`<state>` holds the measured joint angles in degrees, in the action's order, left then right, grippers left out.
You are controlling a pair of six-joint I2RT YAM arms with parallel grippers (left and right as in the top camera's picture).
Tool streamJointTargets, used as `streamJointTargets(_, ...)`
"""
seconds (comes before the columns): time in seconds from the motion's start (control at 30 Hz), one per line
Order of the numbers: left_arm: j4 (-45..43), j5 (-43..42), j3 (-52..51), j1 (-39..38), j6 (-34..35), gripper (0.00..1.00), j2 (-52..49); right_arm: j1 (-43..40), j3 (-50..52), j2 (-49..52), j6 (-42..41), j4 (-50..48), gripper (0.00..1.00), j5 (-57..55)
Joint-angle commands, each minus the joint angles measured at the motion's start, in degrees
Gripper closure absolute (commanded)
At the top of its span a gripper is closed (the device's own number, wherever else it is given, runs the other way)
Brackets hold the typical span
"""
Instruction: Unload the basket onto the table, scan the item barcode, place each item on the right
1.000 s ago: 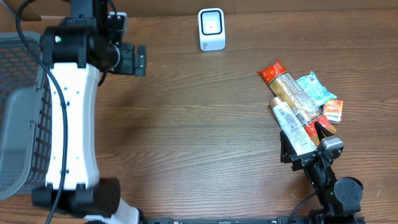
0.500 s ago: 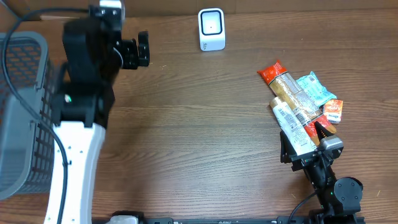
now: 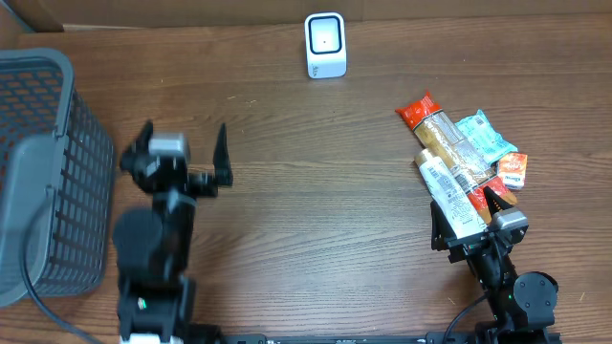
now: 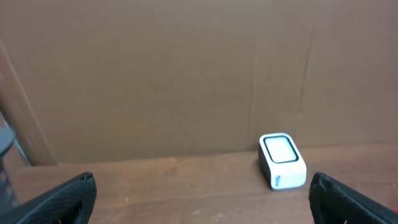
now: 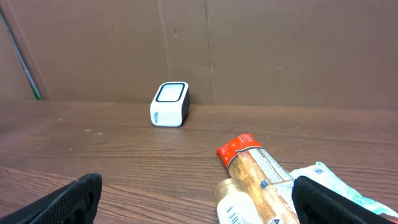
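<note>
The white scanner (image 3: 325, 45) stands at the back middle of the table, also showing as the scanner (image 4: 283, 160) and the scanner (image 5: 170, 104). The items lie in a pile on the right: a red-and-tan package (image 3: 443, 139), a white tube (image 3: 449, 196), a teal packet (image 3: 486, 137) and a small orange packet (image 3: 513, 170). My right gripper (image 3: 467, 212) is open, low over the near end of the tube (image 5: 239, 202), holding nothing. My left gripper (image 3: 182, 155) is open and empty at the left, facing the scanner from well back.
A dark grey wire basket (image 3: 57, 124) takes up the far left edge. A brown cardboard wall (image 4: 186, 74) runs behind the table. Bare wood lies between the two arms and in front of the scanner.
The left arm has swung down from high over the back left near the basket to lower over the middle of the left side. The right arm and the items have not moved.
</note>
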<state>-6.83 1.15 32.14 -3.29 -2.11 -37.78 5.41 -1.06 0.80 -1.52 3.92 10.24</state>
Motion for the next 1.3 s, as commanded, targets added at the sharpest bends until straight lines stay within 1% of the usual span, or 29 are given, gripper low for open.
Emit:
streamJointTargets(0.0,-3.26,0.35,-8.48,0.15,-0.94,0.0,8.02,0.48,0.61,-0.63,-0.22,-0.33,0.0,-0.33)
streamJointTargets(0.2,-4.81,0.35,-19.85,0.15,-0.94,0.0,20.98,0.48,0.61,-0.63,-0.22,-0.33,0.0,-0.33)
streamJointTargets(0.37,-5.22,0.31,-25.7,0.15,-0.9,0.0,27.74,0.48,0.61,-0.63,-0.22,-0.33,0.0,-0.33)
streamJointTargets(0.53,-4.94,0.33,-29.77,0.15,-0.92,0.0,32.44,0.48,0.61,-0.63,-0.22,-0.33,0.0,-0.33)
streamJointTargets(0.63,-4.79,0.33,-31.87,0.15,-0.9,0.0,34.56,0.48,0.61,-0.63,-0.22,-0.33,0.0,-0.33)
streamJointTargets(0.83,2.6,0.33,-31.87,0.15,-0.92,0.01,37.66,0.48,0.61,-0.63,-0.22,-0.33,0.0,-0.33)
streamJointTargets(0.93,6.93,0.31,-31.87,0.15,-0.9,0.0,37.64,0.48,0.61,-0.63,-0.22,-0.33,0.0,-0.33)
streamJointTargets(1.07,7.76,0.35,-31.87,0.15,-0.92,0.0,37.64,0.48,0.61,-0.63,-0.22,-0.33,0.0,-0.33)
streamJointTargets(1.17,11.19,0.33,-31.87,0.15,-0.92,0.0,37.62,0.48,0.61,-0.63,-0.22,-0.33,0.0,-0.33)
streamJointTargets(1.27,11.15,0.33,-31.87,0.15,-0.92,0.0,37.46,0.48,0.61,-0.63,-0.22,-0.33,0.0,-0.33)
